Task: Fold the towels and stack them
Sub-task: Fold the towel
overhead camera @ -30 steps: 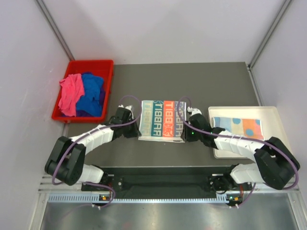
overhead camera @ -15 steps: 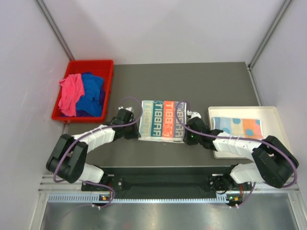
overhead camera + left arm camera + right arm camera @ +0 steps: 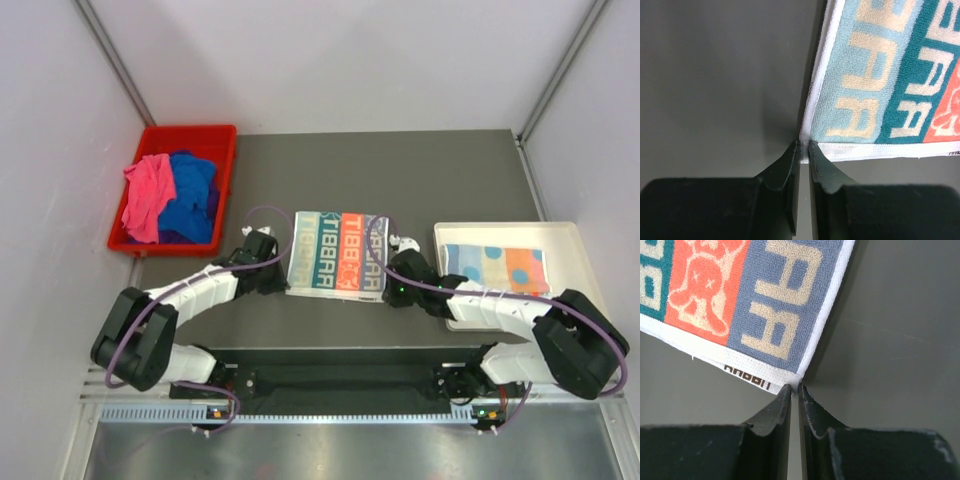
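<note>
The left tool (image 3: 804, 147) has its two dark fingers pressed nearly together on the near-left corner of the lettered towel (image 3: 890, 75), with the white hem caught between the tips. From that pinch the cloth spreads away and to the right of the tool, lying flat on the grey tabletop (image 3: 715, 90).

The right tool (image 3: 794, 389) grips the towel's other near corner in the same way. Its fingers are closed on the white hem just past a small brown label, and the cloth runs away and to the left of the tips.

From above, the lettered towel (image 3: 338, 252) lies between the left tool (image 3: 284, 284) and the right tool (image 3: 386, 290), stretching from both towards the far side of the tabletop (image 3: 440, 170).

Well off to the left of the left tool, a red bin (image 3: 225, 140) holds a pink towel (image 3: 145, 195) and a royal blue towel (image 3: 195, 195), both bunched up. Just to the right of the right tool, a white tray (image 3: 560, 232) carries a folded patterned towel (image 3: 495, 265).
</note>
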